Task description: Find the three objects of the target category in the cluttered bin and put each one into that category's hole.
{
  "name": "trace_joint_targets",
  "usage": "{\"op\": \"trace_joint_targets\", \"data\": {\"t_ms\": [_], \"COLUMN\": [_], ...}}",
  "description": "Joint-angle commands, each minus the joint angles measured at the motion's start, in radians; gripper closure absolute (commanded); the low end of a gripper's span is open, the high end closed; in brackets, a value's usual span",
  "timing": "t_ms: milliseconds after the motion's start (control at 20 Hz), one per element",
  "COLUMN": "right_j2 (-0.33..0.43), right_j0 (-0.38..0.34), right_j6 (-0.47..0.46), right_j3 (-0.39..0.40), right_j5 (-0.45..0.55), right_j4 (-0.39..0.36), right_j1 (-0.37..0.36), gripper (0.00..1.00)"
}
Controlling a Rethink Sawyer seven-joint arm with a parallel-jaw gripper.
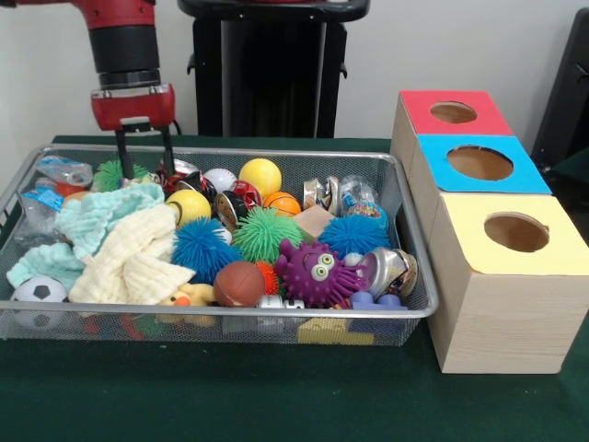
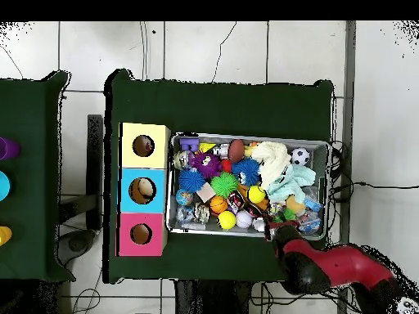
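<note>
The silver wire-mesh bin (image 1: 230, 153) lies on the green table, packed with toys; it also shows in the overhead view (image 2: 245, 136). In it are a yellow ball (image 1: 260, 176), green (image 1: 262, 233) and blue (image 1: 201, 247) spiky balls, a purple spiky monster (image 1: 316, 273), a brown football (image 1: 238, 283), a soccer ball (image 1: 38, 293) and cloths (image 1: 129, 249). My gripper (image 1: 144, 171) hangs over the bin's far left corner, fingers apart and dipping past the rim, holding nothing I can see. In the overhead view the gripper (image 2: 270, 230) is at the bin's lower right edge.
Three wooden boxes with round holes stand in a row right of the bin: red top (image 1: 451, 112), blue top (image 1: 479, 163), yellow top (image 1: 515, 230). In the overhead view they are yellow (image 2: 143, 145), blue (image 2: 141, 190), red (image 2: 141, 234). The robot pedestal (image 1: 271, 69) stands behind.
</note>
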Motion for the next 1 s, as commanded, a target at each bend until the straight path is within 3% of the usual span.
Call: {"op": "trace_joint_targets", "data": {"t_ms": [50, 300, 800, 1000], "right_j2": [-0.337, -0.44, -0.388, -0.336], "right_j0": [0.251, 0.332, 0.283, 0.246], "right_j6": [0.141, 0.085, 0.087, 0.093], "right_j3": [-0.14, -0.173, -0.172, -0.129], "right_j5": [-0.31, -0.427, -0.377, -0.315], "right_j4": [-0.003, 0.107, 0.066, 0.049], "right_j1": [0.113, 0.191, 0.179, 0.124], "gripper": [0.0, 0.0, 0.0, 0.0]}}
